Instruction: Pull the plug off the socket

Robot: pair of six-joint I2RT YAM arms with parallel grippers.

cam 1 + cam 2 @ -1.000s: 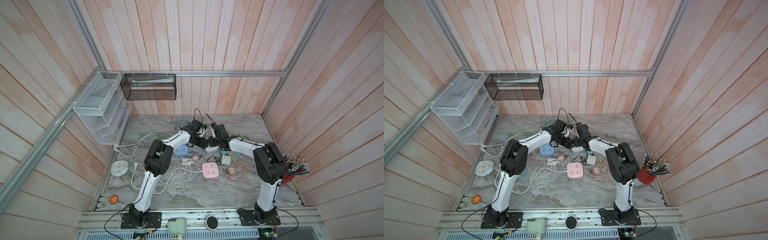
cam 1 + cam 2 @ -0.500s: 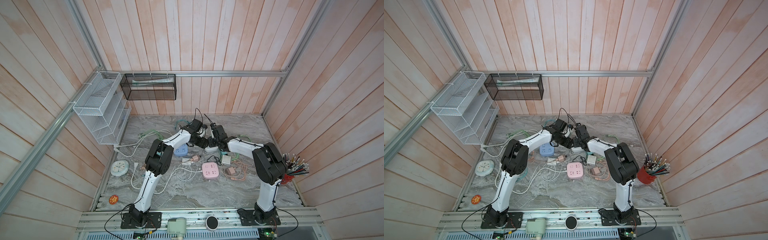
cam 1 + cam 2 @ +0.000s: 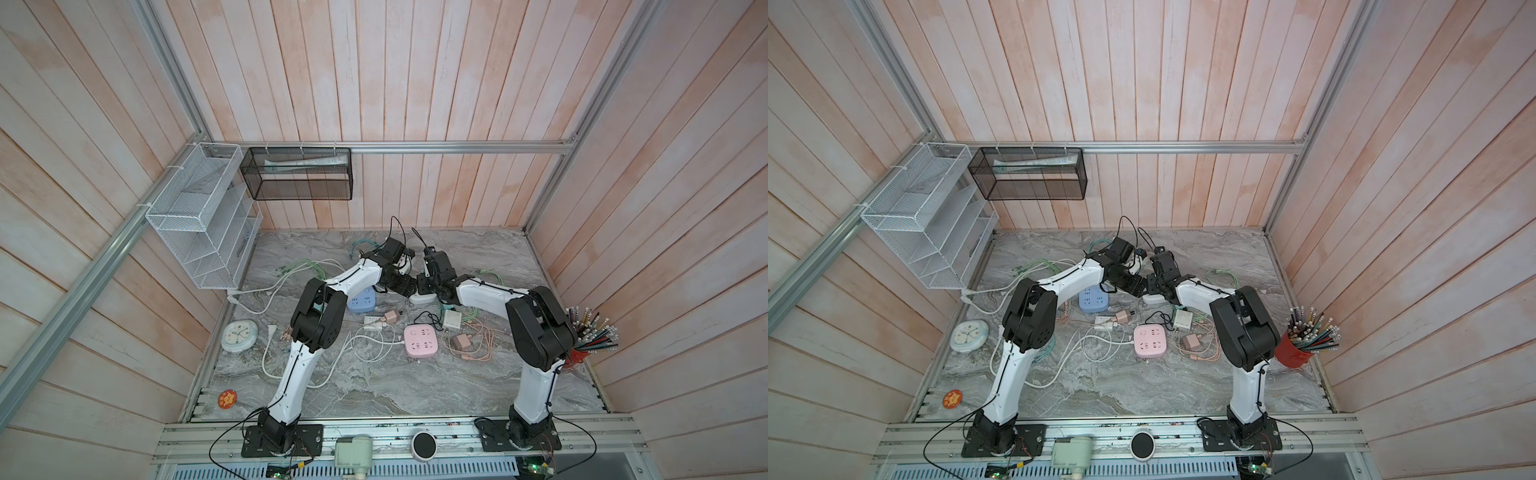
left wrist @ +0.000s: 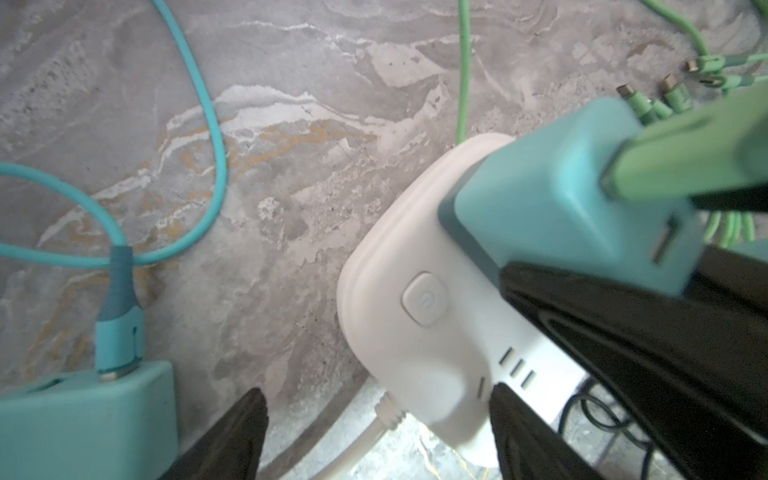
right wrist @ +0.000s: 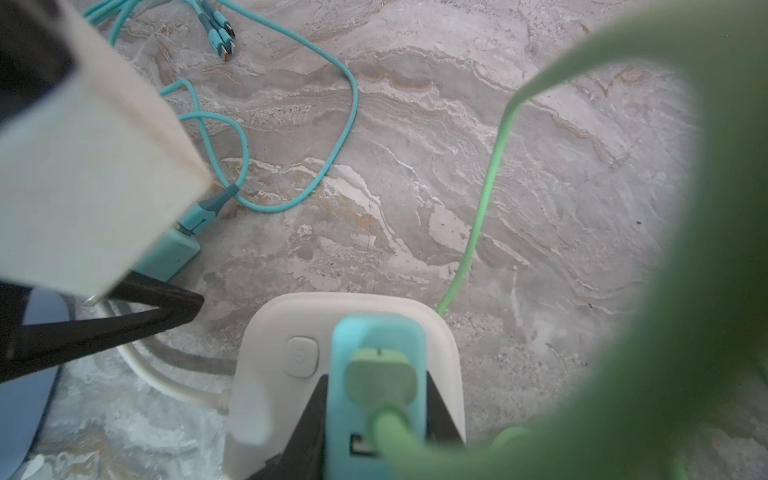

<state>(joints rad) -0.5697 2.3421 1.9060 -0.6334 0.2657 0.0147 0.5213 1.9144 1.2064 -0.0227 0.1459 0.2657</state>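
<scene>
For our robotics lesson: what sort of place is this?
Likely a robot test cell: left arm and right arm bolted beside a marble-look table, plank walls, pink power strip among loose cables.

Left and right jaws meet over the white socket [image 3: 1152,298].

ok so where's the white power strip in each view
top view: white power strip mid-table, just beyond the pink power strip
top view: same spot
left wrist: lower right of centre
right wrist: bottom centre
shared landmark: turquoise cable beyond it
</scene>
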